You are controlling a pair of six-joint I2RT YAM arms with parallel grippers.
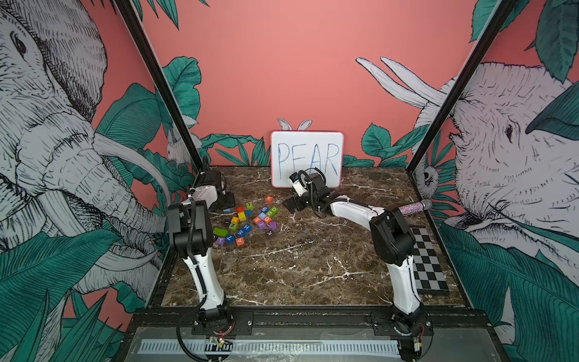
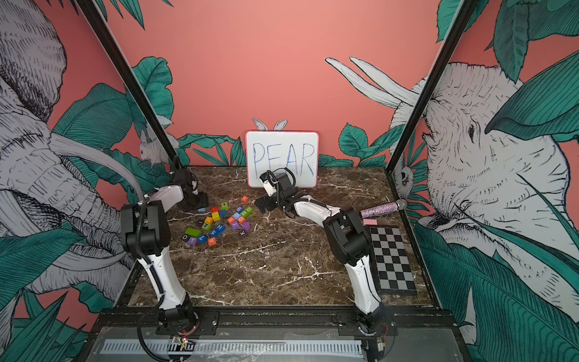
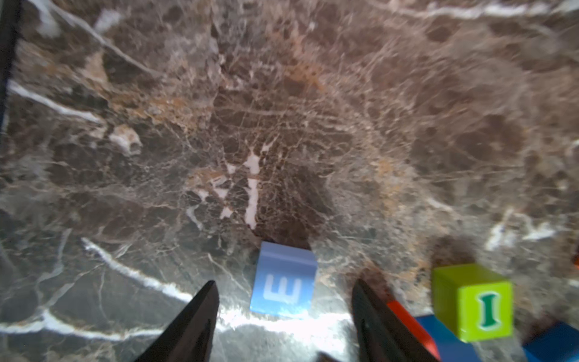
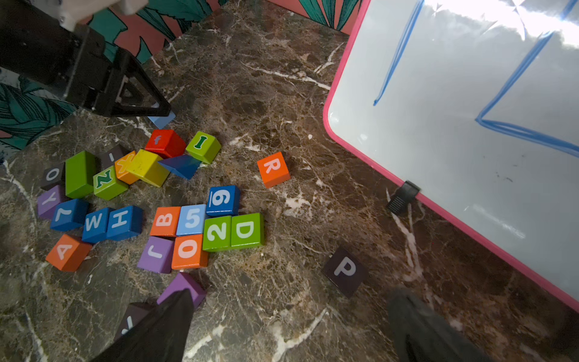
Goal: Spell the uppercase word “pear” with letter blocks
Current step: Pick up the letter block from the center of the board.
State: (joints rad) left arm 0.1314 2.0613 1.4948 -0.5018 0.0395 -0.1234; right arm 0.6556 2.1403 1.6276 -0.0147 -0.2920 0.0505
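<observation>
"Straddling E (image 3: 282, 291), is the left gripper (image 3: 285, 282)?"
"Yes. Its fingers are apart with a gap on either side, and E sits on the table (image 1: 313, 266) toward the left rear."
"And the right gripper (image 4: 293, 290)?"
"Spread wide, holding nothing. P (image 4: 344, 271) lies just ahead, near the whiteboard (image 4: 470, 125). R (image 4: 273, 169) sits alone beside the pile (image 4: 188, 225), and A (image 4: 67, 252) is at the pile's front edge."

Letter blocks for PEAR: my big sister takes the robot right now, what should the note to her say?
Left gripper: open, fingers either side of the blue E, not touching it.
Right gripper: open, empty, dark P just ahead of it, near the whiteboard.
Orange R sits alone; orange A beside the blue W.
Done: nothing lined up yet.
Left: grab E, then set P, E, A, R in a row.
</observation>
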